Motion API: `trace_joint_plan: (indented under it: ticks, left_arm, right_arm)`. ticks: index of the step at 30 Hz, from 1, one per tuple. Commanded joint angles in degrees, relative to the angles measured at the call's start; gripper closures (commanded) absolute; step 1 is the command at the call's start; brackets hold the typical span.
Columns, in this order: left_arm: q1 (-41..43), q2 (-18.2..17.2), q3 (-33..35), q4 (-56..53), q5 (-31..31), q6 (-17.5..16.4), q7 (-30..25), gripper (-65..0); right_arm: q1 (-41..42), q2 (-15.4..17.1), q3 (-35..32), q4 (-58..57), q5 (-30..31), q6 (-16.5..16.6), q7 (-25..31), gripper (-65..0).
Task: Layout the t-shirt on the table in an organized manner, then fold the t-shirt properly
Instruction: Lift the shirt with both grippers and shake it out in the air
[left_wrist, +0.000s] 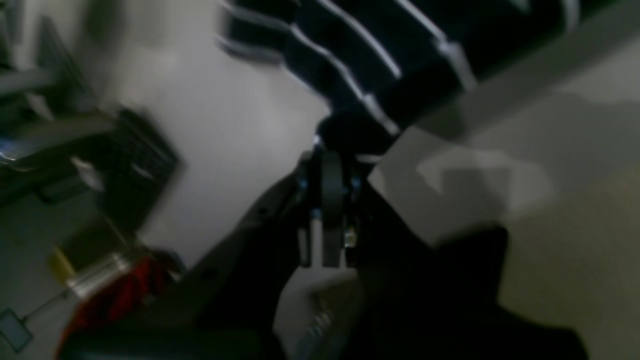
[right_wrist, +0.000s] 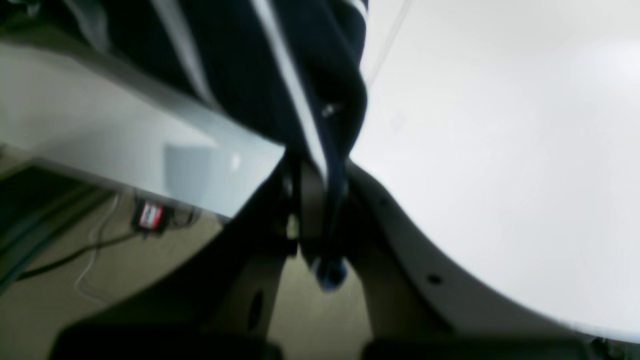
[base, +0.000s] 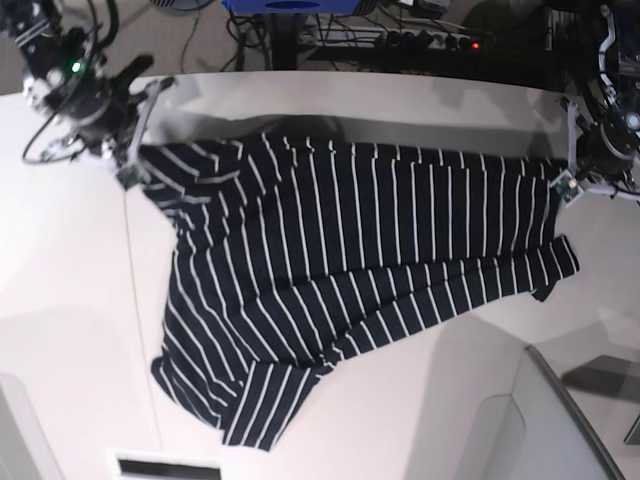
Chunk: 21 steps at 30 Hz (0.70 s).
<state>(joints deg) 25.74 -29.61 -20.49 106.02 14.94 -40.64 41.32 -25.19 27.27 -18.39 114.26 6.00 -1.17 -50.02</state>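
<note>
The t-shirt (base: 340, 270) lies across the white worktop (base: 70, 300) with most of its striped body spread out, yet it is not laid out neatly: the cloth runs slantwise, one lower corner reaches toward the near edge of the worktop in the base view, and folds and overlaps show along the lower hem and near the upper corners. Both arms hold it along its far edge. The right pincer (base: 130, 165), on the left of the base view, is pressed together on a corner of the cloth, and its wrist view shows dark striped fabric caught between the jaws and hanging past them. The left pincer (base: 566, 185), on the right of the base view, is likewise clamped on the opposite corner; its wrist view, though blurred, shows the striped cloth running straight out from the tips. The fabric between the two grips looks pulled fairly taut along the top, while the lower part rests slack on the worktop. As a judgement, the task is in its first stage, the spreading of the shirt: the garment is on the worktop and partly stretched, but it looks not yet squared or smoothed, and no fold has been made, so the whole folding part remains.
</note>
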Motion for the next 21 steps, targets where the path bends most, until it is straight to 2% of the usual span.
trace_joint_plan:
  ticks: [1,5,7,12,17,19,21]
  left_arm:
    - [-0.11,-1.38,-1.09,1.02,0.31,0.69,-0.92,0.0]
    - [-1.6,-1.91,-1.44,0.84,0.31,0.77,-0.92,0.0]
    - [-5.21,-1.91,-0.92,0.84,0.67,0.77,-0.92,0.0]
    - [-16.55,-1.91,4.36,0.14,9.1,0.64,-0.84,0.0]
    - [-30.26,-1.56,8.05,-3.82,11.92,0.64,-0.75,0.0]
    - [-36.07,-1.38,9.37,-5.58,12.01,0.64,-0.66,0.0]
    - [-41.69,-1.38,11.13,-7.69,12.01,0.64,1.71,0.0]
  right_arm:
    - [-0.96,0.56,0.41,0.95,-2.7,-0.46,1.71,-0.6]
    - [-3.07,0.73,0.59,-0.02,-9.03,-0.37,5.49,-0.6]
    - [-0.61,0.91,0.59,-0.81,-12.55,-0.37,5.84,-0.6]
    - [6.33,2.58,8.5,-2.3,-17.56,0.6,6.72,-0.6]
    - [14.25,2.23,20.55,-2.3,-19.32,11.59,13.23,-0.6]
    - [17.5,1.26,22.48,-2.3,-19.32,14.49,15.43,-0.6]
    - [20.84,0.21,23.36,-1.95,-19.41,16.51,17.18,-0.6]
